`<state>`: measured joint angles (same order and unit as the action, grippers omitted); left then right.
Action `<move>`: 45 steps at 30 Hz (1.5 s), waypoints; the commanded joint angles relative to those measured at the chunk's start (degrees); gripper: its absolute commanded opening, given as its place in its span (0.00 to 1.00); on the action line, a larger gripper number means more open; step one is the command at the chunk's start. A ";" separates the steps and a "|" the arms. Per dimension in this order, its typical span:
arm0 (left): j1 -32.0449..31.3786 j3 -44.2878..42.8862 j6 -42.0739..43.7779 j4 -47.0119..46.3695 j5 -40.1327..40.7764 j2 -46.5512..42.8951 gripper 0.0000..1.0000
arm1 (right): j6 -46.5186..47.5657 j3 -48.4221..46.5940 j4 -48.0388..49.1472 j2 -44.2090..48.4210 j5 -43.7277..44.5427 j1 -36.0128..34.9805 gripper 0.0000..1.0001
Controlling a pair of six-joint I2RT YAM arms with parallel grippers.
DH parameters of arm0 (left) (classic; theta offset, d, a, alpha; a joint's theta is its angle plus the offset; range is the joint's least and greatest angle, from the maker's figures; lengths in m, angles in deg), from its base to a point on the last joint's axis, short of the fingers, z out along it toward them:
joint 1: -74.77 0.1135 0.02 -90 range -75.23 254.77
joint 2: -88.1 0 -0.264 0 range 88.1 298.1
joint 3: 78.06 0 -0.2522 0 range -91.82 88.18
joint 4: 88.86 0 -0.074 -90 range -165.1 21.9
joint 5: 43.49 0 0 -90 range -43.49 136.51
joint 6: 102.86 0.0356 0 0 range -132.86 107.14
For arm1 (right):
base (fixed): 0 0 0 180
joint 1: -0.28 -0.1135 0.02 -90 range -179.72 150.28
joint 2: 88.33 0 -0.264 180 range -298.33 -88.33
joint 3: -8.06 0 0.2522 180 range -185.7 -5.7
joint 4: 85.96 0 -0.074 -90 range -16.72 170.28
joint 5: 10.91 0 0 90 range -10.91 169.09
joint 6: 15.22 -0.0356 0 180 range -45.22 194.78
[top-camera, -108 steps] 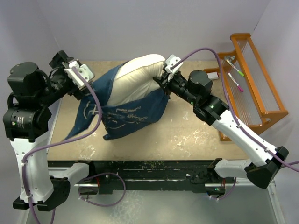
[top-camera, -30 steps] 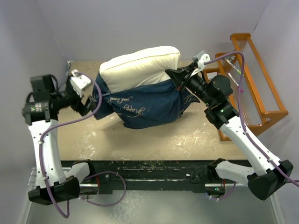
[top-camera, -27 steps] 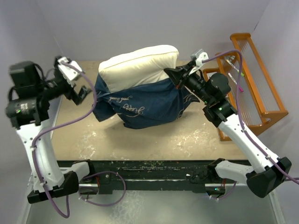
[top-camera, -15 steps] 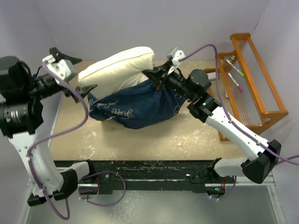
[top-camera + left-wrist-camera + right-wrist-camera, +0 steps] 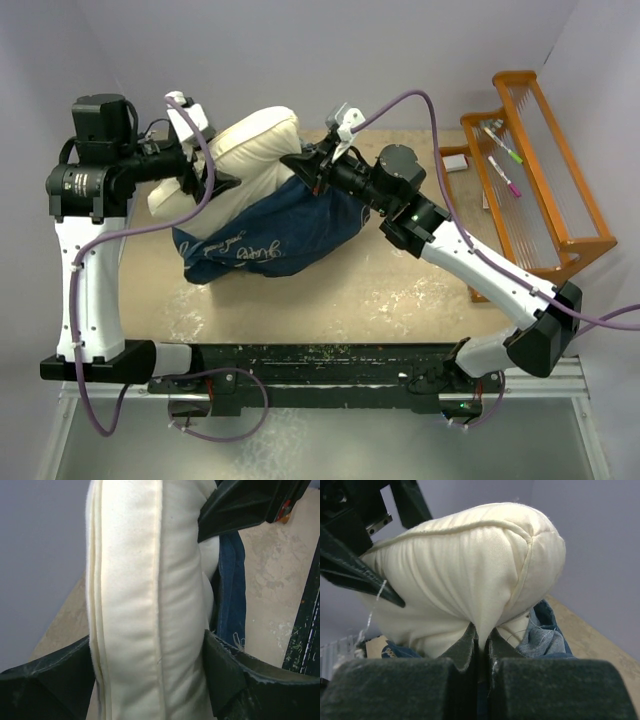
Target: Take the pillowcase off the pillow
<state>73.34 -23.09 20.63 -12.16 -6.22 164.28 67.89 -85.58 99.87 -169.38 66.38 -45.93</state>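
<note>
Jaws of left gripper (image 5: 148,650) stand wide open astride the seamed edge of the plump cream fabric pillow (image 5: 250,145), right gripper (image 5: 481,645) pinched tight on a fold of that pillow, dark navy printed pillowcase (image 5: 270,235) bunched round its lower part, orange wooden rack (image 5: 560,200) well apart.

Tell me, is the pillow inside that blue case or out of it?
Partly out. Most of the cream pillow shows bare above the navy pillowcase; how much remains inside is hidden.

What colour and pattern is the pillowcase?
The pillowcase is dark navy blue with white handwritten script. The top external view shows it best.
</note>
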 commanded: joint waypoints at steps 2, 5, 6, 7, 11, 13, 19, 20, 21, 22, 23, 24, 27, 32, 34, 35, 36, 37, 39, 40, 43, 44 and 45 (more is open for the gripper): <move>-2.36 3.52 -1.52 1.21 2.72 0.27 0.44 | -0.58 -3.60 2.39 1.07 2.02 -0.55 0.00; -2.37 4.96 -1.38 0.66 4.70 -1.04 0.06 | -2.97 -4.71 -1.88 0.46 3.90 -0.25 0.25; -2.35 5.33 -1.16 0.43 5.11 -1.86 0.00 | -3.37 -5.33 -3.84 0.20 4.63 0.48 0.36; -2.35 5.64 -0.91 0.23 5.46 -2.64 0.00 | -4.21 -5.92 -5.97 -0.07 4.95 1.45 0.45; -2.36 5.12 -0.11 0.34 6.37 -4.50 0.00 | -9.97 -3.50 -9.41 0.78 3.44 7.23 0.70; -2.39 4.32 0.19 1.13 6.67 -4.46 0.00 | -12.93 -0.15 -7.90 2.43 2.16 9.88 0.75; -2.36 3.06 1.33 3.13 5.41 -5.23 0.00 | -14.42 2.64 -9.48 3.22 1.11 12.22 0.74; -2.36 3.04 1.71 3.40 5.44 -5.46 0.00 | -14.61 2.85 -9.52 3.19 0.99 12.25 0.72; -2.36 3.07 2.11 3.61 5.44 -5.72 0.00 | -14.90 3.03 -9.30 3.19 0.71 12.33 0.70; -2.35 3.05 2.54 4.01 5.43 -5.83 0.00 | -15.17 3.13 -9.04 3.19 0.52 12.36 0.68; -2.33 2.98 2.96 4.30 5.40 -5.97 0.00 | -15.46 3.28 -8.88 3.12 0.38 12.30 0.66; -2.40 2.96 3.28 4.55 5.36 -6.09 0.00 | -15.65 3.34 -8.69 3.10 0.24 12.36 0.62; -2.35 2.90 3.80 5.02 5.48 -6.37 0.00 | -16.41 3.90 -7.89 3.10 0.13 12.52 0.56; -2.35 2.24 4.21 5.53 5.46 -6.61 0.00 | -17.45 5.10 -6.36 2.92 0.07 13.13 0.31; -2.35 1.61 4.38 5.76 5.70 -6.60 0.00 | -17.93 5.70 -5.79 2.76 0.50 13.88 0.16; -2.36 1.24 4.41 5.95 5.78 -6.57 0.00 | -18.30 5.96 -5.70 2.70 0.98 14.43 0.06; -2.35 0.94 4.45 6.15 5.83 -6.46 0.00 | -18.55 6.30 -5.49 2.66 1.54 15.13 0.00; -2.35 0.62 4.55 6.34 5.81 -6.43 0.00 | -18.93 6.69 -5.41 2.54 2.07 15.90 0.00; -2.39 0.23 4.56 6.34 6.02 -6.45 0.00 | -19.43 7.62 -5.36 2.26 2.98 17.83 0.00; -2.35 0.01 4.60 6.40 6.10 -6.49 0.00 | -19.64 8.16 -5.48 2.10 3.45 18.70 0.00; -2.35 -0.49 4.56 6.05 6.39 -6.97 0.00 | -19.93 10.48 -6.48 1.42 6.22 21.19 0.00; -2.37 -0.59 4.58 5.76 6.47 -7.15 0.00 | -19.99 11.63 -6.72 1.16 7.03 21.93 0.00; -2.36 -0.81 4.54 5.40 6.62 -7.44 0.00 | -19.92 12.79 -6.94 0.78 7.98 22.39 0.00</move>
<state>71.20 -20.92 23.89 -5.93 0.56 158.93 48.85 -75.61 92.02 -167.88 69.48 -26.02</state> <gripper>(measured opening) 0.096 0.004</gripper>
